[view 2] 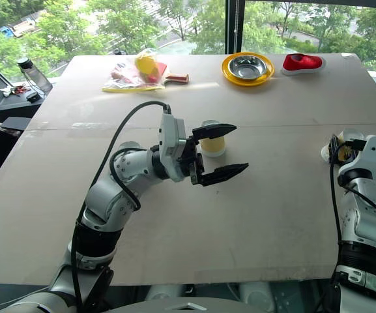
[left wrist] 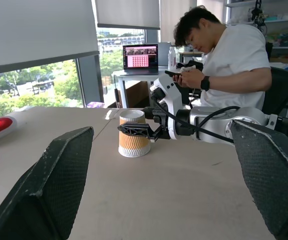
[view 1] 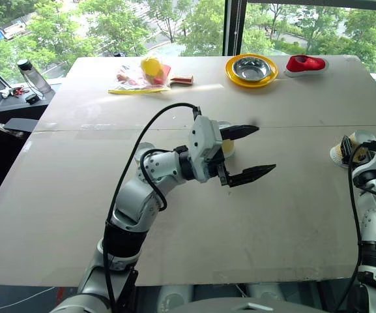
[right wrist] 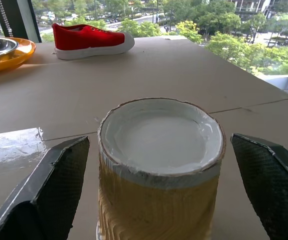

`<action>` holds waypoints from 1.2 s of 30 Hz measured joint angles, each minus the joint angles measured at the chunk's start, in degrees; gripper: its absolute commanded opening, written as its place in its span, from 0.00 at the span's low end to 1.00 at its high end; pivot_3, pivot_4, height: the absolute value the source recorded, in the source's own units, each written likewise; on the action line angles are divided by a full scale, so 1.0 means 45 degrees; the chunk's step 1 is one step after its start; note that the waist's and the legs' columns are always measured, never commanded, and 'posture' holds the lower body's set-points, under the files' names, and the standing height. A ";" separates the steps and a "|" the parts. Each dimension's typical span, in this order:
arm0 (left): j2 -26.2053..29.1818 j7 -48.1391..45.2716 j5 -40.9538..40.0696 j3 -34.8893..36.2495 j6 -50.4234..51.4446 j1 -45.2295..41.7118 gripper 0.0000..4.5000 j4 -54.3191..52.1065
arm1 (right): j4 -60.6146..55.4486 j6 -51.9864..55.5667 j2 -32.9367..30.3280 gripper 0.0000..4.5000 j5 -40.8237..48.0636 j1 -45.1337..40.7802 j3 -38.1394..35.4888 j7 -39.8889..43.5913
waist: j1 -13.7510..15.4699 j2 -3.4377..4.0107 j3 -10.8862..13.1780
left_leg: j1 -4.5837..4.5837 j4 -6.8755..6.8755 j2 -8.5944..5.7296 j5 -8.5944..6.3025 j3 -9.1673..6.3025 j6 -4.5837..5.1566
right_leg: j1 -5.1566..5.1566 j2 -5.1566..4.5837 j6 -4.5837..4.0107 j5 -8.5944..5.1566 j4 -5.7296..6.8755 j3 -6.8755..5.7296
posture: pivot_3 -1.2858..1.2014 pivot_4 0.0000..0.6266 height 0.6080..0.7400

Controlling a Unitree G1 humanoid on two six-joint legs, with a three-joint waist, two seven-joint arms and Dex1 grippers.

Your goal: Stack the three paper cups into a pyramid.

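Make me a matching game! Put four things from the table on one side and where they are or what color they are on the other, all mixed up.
Things:
1. shoe
2. steel bowl
3. paper cup
4. left claw

Descriptions:
A. between the right claw's fingers
B. red, far edge of the table
C. open, above mid-table
D. on the yellow plate

Pairs: 1-B, 2-D, 3-A, 4-C
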 measured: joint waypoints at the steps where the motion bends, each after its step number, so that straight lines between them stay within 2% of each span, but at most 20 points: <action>1: -0.0017 0.0001 0.0047 -0.0001 -0.0044 0.0000 1.00 0.0022 | 0.0083 -0.0027 -0.0003 0.60 0.0001 -0.0077 -0.0001 0.0066 | -0.0001 0.0000 0.0000 | 0.0000 0.0000 0.0000 0.0000 0.0002 0.0000 | 0.0000 0.0000 0.0000 0.0000 0.0000 0.0002 | 0.52 0.24 1.00; 2: -0.0029 0.0002 0.0079 -0.0005 -0.0076 -0.0001 1.00 0.0044 | 0.0155 -0.0054 -0.0009 0.49 -0.0001 -0.0120 -0.0001 0.0117 | 0.0000 0.0000 0.0000 | 0.0000 0.0000 0.0000 0.0000 0.0002 0.0000 | 0.0000 0.0000 0.0000 0.0000 0.0000 0.0001 | 0.52 0.24 1.00; 3: -0.0040 0.0002 0.0093 -0.0004 -0.0096 -0.0001 1.00 0.0081 | 0.0192 -0.0088 -0.0009 0.47 0.0000 -0.0137 -0.0001 0.0177 | -0.0001 0.0000 0.0000 | 0.0000 0.0000 0.0000 0.0000 0.0001 0.0000 | 0.0000 0.0000 0.0000 0.0000 0.0000 0.0000 | 0.52 0.24 1.00; 11: -0.0040 0.0019 0.0125 -0.0002 -0.0124 0.0028 1.00 0.0100 | 0.0206 -0.0302 -0.0022 0.47 -0.0043 -0.0152 0.0228 0.0551 | -0.0009 0.0001 0.0000 | 0.0000 0.0000 0.0000 0.0000 0.0003 0.0000 | 0.0000 0.0000 0.0000 0.0000 -0.0001 0.0003 | 0.52 0.24 1.00; 17: 0.0338 0.0311 0.0102 0.0260 -0.0083 0.0645 1.00 -0.0302 | -0.0775 0.0168 -0.0118 0.47 0.0536 -0.0181 0.1434 0.2418 | -0.0078 0.0007 0.0000 | 0.0001 -0.0002 0.0022 -0.0001 -0.0002 0.0001 | -0.0004 0.0012 0.0000 0.0000 0.0000 0.0003 | 0.52 0.24 1.00; 21: 0.0835 0.1478 -0.0002 0.1308 0.0380 0.2383 1.00 -0.1993 | -0.2238 0.1317 -0.0161 0.47 0.1163 -0.0577 0.3486 0.4446 | -0.0204 0.0010 -0.0001 | -0.0001 -0.0007 0.0050 -0.0007 -0.0015 0.0011 | -0.0006 0.0013 0.0000 0.0000 -0.0003 0.0001 | 0.52 0.24 1.00; 24: 0.0954 0.2796 0.0136 0.2065 0.0748 0.3942 1.00 -0.3026 | -0.2378 0.1771 -0.0003 0.47 0.1220 -0.1051 0.4575 0.5176 | -0.0175 0.0009 -0.0001 | -0.0005 -0.0004 0.0046 -0.0027 -0.0024 0.0045 | -0.0003 -0.0002 0.0000 0.0000 -0.0001 -0.0003 | 0.52 0.24 1.00; 31: 0.1153 0.4284 0.0393 0.2611 0.1015 0.6441 1.00 -0.4770 | -0.1837 0.1929 0.0815 0.47 0.0744 -0.2114 0.5958 0.5514 | 0.0009 0.0007 -0.0001 | -0.0007 0.0011 0.0039 -0.0029 -0.0025 0.0049 | -0.0002 -0.0012 -0.0001 0.0000 0.0001 -0.0011 | 0.52 0.24 1.00; 36: 0.1196 0.4783 0.0566 0.2628 0.1021 0.6701 1.00 -0.5267 | -0.1038 0.1696 0.1186 0.47 0.0291 -0.2584 0.6236 0.5591 | 0.0010 0.0006 -0.0002 | -0.0007 0.0014 0.0034 -0.0029 -0.0031 0.0048 | 0.0000 -0.0009 -0.0001 0.0001 0.0004 -0.0023 | 0.52 0.24 1.00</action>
